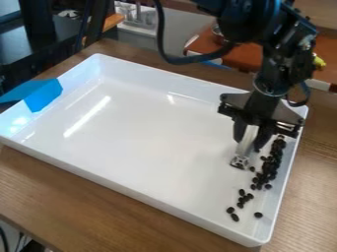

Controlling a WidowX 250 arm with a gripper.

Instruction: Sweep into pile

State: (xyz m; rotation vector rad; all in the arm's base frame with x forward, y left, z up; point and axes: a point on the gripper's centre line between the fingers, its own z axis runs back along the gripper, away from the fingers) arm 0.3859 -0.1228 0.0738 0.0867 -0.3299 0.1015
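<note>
While the jaws grip it, the silver-grey tool (247, 141) points down, its long axis slightly tilted.

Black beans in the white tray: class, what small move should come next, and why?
Perhaps move the pale tool in the gripper beyond the stray beans by the tray's near corner, then nudge them toward the main cluster, since they lie apart.
</note>
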